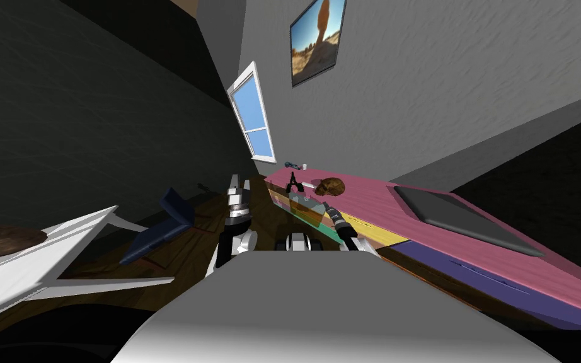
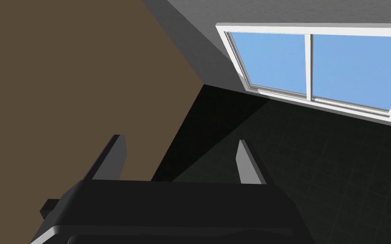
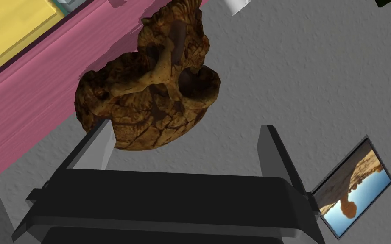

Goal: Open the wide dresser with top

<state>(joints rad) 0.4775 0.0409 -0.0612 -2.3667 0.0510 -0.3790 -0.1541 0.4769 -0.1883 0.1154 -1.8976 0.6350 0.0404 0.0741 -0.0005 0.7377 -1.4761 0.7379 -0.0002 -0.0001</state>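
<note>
The wide dresser (image 1: pixel 371 198) has a pink top and yellow, green and purple fronts, and runs from the middle to the lower right of the head view. A brown skull (image 1: pixel 330 186) stands on the top near its front edge. My right gripper (image 1: pixel 326 203) hovers just before the dresser's front, below the skull. In the right wrist view this gripper (image 3: pixel 185 127) is open and empty. The skull (image 3: pixel 148 84) and the pink top's edge (image 3: pixel 33 97) lie a little beyond its fingers. My left gripper (image 1: pixel 235 179) is raised to the left of the dresser, open (image 2: pixel 180 140) and empty.
A dark flat slab (image 1: pixel 465 220) lies on the dresser top further right. A black A-shaped thing (image 1: pixel 292 183) and small items (image 1: pixel 295 165) stand at its far end. A white table (image 1: pixel 62 252) and a dark blue object (image 1: pixel 163 230) stand to my left.
</note>
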